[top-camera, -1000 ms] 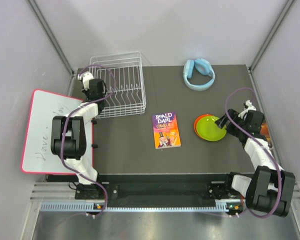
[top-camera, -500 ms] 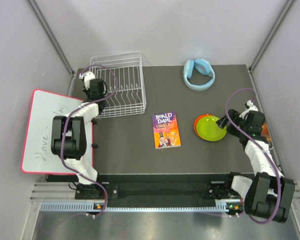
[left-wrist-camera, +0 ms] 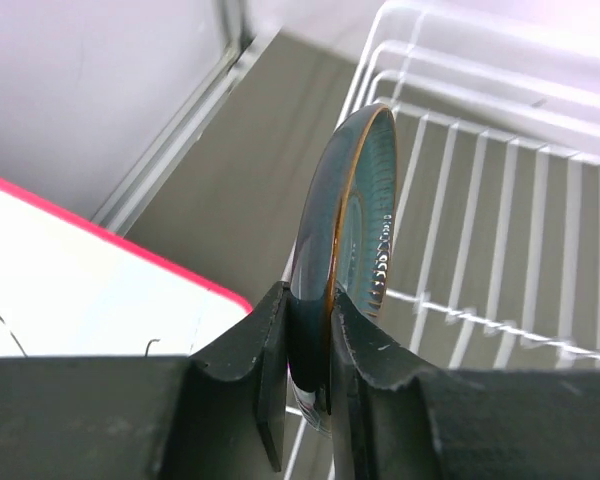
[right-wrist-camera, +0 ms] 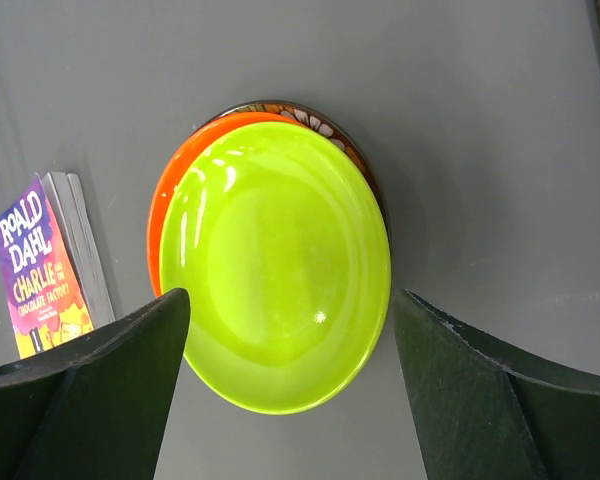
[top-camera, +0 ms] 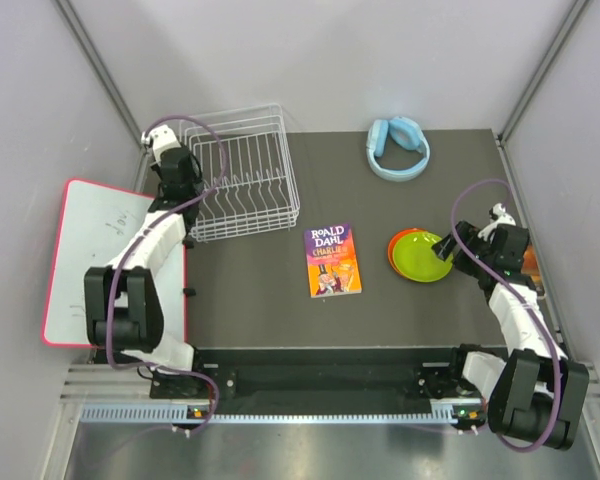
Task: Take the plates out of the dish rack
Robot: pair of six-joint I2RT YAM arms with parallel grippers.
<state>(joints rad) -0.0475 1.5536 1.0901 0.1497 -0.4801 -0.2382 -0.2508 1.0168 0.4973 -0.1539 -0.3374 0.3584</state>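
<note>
Left gripper is pinching the dark green plate upright by its rim at the dish rack. I see my right gripper spread above the lime green plate, which is stacked on the orange plate and the dark brown flower-patterned plate on the surface.

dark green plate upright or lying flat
Upright, on edge: the left hand pinches the dark green plate at its lower rim, dish rack behind.

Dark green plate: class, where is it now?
Left wrist view: the dark green plate stands on edge in the left gripper, at the dish rack's left rim.
</note>
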